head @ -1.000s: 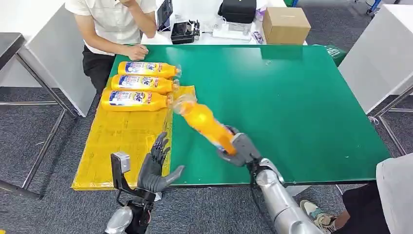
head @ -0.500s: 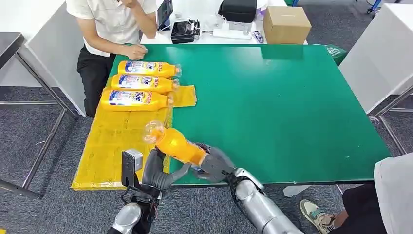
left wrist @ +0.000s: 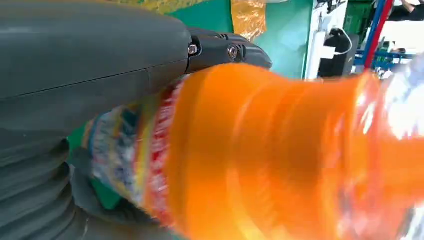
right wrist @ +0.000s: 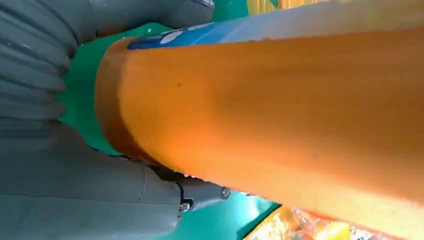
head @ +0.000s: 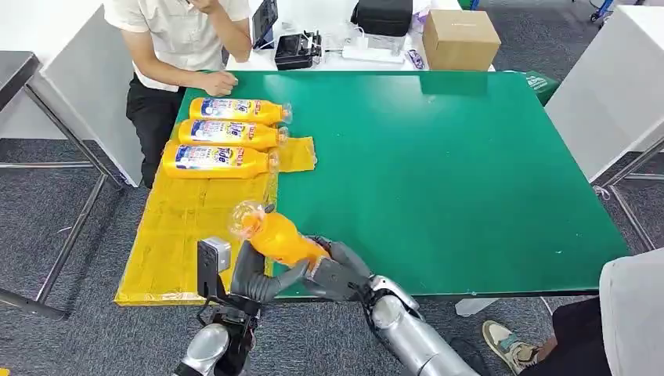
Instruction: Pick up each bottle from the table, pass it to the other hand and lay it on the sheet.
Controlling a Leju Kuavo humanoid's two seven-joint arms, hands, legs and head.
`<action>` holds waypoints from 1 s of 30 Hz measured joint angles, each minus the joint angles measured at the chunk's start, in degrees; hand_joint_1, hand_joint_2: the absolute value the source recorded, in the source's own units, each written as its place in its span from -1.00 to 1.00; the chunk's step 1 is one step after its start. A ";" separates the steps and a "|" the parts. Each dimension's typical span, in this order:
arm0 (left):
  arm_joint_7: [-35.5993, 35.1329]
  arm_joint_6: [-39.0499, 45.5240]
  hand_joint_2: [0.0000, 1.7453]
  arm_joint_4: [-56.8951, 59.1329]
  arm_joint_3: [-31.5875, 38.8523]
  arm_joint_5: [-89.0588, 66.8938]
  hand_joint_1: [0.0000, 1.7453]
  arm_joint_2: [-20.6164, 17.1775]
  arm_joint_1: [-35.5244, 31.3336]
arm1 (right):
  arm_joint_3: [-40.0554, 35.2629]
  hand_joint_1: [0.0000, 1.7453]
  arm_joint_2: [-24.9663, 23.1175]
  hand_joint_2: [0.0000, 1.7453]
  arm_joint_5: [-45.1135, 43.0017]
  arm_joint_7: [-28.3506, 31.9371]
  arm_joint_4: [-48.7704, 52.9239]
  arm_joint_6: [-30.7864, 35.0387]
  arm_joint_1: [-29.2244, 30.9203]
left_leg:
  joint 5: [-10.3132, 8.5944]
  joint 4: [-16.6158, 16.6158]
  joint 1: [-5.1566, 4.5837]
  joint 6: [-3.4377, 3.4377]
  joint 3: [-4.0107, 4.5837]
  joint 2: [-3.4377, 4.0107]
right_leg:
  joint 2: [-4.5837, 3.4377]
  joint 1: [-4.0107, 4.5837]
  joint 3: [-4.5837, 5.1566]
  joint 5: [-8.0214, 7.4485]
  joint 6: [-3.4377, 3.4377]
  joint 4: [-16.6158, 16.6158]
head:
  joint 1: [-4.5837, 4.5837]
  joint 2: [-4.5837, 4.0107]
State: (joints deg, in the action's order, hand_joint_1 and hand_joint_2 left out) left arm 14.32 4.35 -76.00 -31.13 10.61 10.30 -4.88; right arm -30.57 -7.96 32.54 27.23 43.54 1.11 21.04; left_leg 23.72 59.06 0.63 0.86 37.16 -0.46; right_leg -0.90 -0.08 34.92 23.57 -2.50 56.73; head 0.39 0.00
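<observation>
An orange bottle (head: 280,238) hangs over the table's front edge, its clear cap end pointing toward the yellow sheet (head: 188,227). My right hand (head: 338,272) grips its base end. My left hand (head: 252,274) sits under the bottle's middle, with its thumb on one side and its fingers on the other. In the left wrist view the thumb (left wrist: 100,45) lies along the bottle (left wrist: 280,155) by the label; how firmly that hand holds it I cannot tell. The right wrist view shows the bottle (right wrist: 280,115) lying across my right hand (right wrist: 75,185). Three orange bottles (head: 219,159) lie side by side on the sheet's far end.
A person (head: 176,39) sits at the green table's (head: 454,172) far left corner, one hand resting near the farthest bottle. A cardboard box (head: 459,37), a black bag and small devices stand on the white table behind. Another person's knee shows at the right edge.
My right hand has carried the bottle left and toward me, from over the table to the front edge. The bottle has come to lie between my left hand's thumb and fingers.
</observation>
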 measured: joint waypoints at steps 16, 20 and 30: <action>-2.30 -5.62 1.00 0.53 2.54 23.84 1.00 0.66 -0.29 | -5.88 1.00 -1.84 1.00 1.31 2.06 -1.18 10.32 -0.66 | 0.00 0.00 0.00 0.00 0.02 0.01 | 0.00 0.00 0.04 0.00 0.00 0.00 | 0.00 0.00; -2.19 -5.51 1.00 0.57 2.93 24.88 1.00 0.66 -0.28 | -6.15 1.00 -2.47 1.00 0.68 2.17 -1.57 11.72 -0.86 | 0.00 0.00 0.00 0.00 0.03 0.00 | 0.00 0.00 0.05 0.01 0.01 0.00 | 0.00 0.00; 1.51 -1.75 1.00 -0.90 3.11 21.41 1.00 0.06 1.20 | -6.98 -1.00 -3.96 -1.00 -0.63 3.52 -1.71 13.32 -2.22 | 0.01 -0.01 0.00 -0.01 0.08 0.04 | -0.02 0.01 0.06 0.00 0.01 0.01 | 0.02 0.00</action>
State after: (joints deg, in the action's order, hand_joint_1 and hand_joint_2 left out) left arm 15.83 2.60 -76.90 -28.02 32.02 10.36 -3.68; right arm -37.55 -11.91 31.91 30.75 41.83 14.43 18.82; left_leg 23.73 59.06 0.63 0.85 37.23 -0.42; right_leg -0.92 -0.07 34.98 23.57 -2.49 56.75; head 0.42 0.00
